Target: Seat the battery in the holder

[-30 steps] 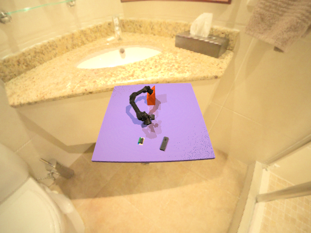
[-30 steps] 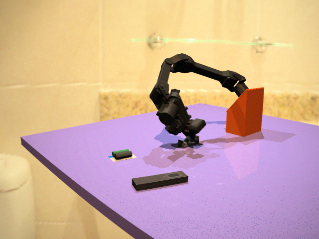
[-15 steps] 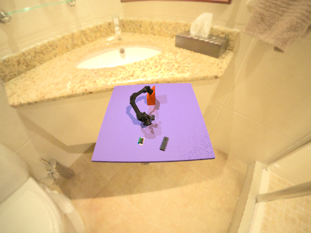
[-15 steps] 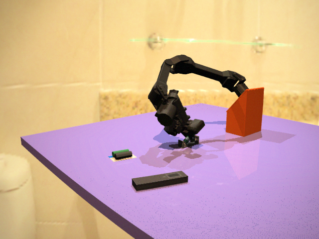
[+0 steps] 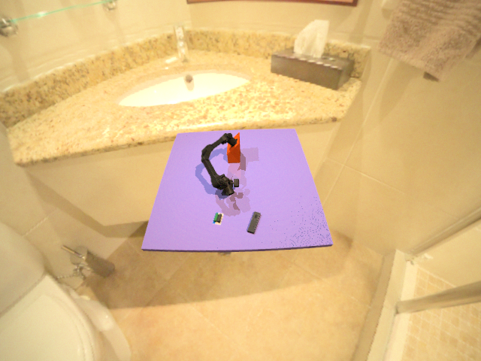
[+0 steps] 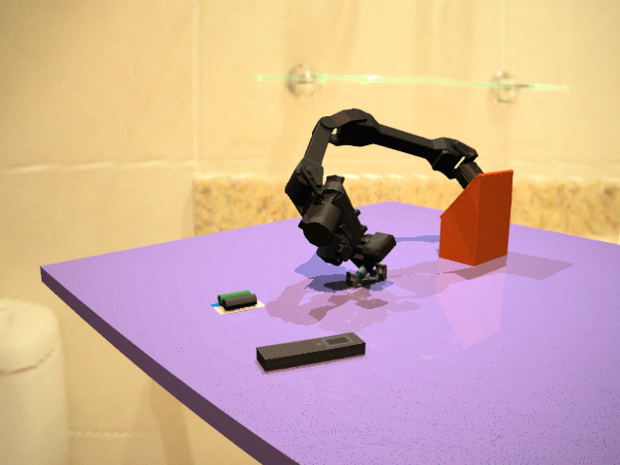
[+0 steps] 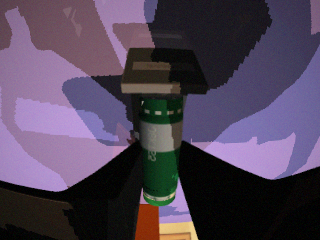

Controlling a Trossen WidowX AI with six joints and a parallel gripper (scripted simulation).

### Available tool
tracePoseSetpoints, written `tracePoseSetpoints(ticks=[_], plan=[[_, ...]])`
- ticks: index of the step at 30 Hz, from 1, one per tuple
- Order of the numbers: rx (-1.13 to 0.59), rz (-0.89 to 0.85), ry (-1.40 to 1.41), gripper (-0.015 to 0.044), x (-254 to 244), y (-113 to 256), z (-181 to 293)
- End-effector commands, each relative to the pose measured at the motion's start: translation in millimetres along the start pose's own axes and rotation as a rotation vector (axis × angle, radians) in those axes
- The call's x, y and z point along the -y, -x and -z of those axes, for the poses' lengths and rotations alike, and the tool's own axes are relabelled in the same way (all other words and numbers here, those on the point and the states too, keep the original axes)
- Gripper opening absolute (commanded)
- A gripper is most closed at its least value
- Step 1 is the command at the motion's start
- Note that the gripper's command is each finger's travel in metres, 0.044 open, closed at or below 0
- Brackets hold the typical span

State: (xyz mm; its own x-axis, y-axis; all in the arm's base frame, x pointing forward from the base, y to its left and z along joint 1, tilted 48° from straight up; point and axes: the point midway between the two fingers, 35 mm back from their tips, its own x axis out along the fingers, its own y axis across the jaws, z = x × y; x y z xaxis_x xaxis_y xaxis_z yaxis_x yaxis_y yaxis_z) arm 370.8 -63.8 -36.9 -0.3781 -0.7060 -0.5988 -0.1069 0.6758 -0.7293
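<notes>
The green battery with a pale band [image 7: 159, 165] [image 6: 362, 271] is between the fingers of my gripper [image 7: 159, 148] [image 6: 364, 268], which is shut on it. The battery is tilted in the exterior view, its far end low by the left end wall of the small dark holder [image 6: 353, 279] [image 7: 162, 71]. In the wrist view the far end reaches under the top edge of that wall, and the near end is free in view. The spring is hidden, so contact with it cannot be told. The other end wall stands to the right in the exterior view. The holder is hidden in the top view.
A card with a green and a dark cylinder [image 5: 218, 218] [image 6: 239, 300] lies toward the table's front. A dark remote [image 5: 254, 222] [image 6: 310, 351] lies beside it. An orange block [image 5: 234, 156] [image 6: 477, 225] stands at the arm's base on the purple table [image 5: 279, 186] [image 6: 450, 380].
</notes>
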Motion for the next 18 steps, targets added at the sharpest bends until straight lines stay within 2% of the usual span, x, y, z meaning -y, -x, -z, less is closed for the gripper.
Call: tracePoseSetpoints(ticks=[1,18], plan=[[0.006,-0.004,-0.012,0.0066,-0.4,1.4,-4.2],[0.061,-0.019,-0.007,0.0066,-2.8,-0.8,-6.1]])
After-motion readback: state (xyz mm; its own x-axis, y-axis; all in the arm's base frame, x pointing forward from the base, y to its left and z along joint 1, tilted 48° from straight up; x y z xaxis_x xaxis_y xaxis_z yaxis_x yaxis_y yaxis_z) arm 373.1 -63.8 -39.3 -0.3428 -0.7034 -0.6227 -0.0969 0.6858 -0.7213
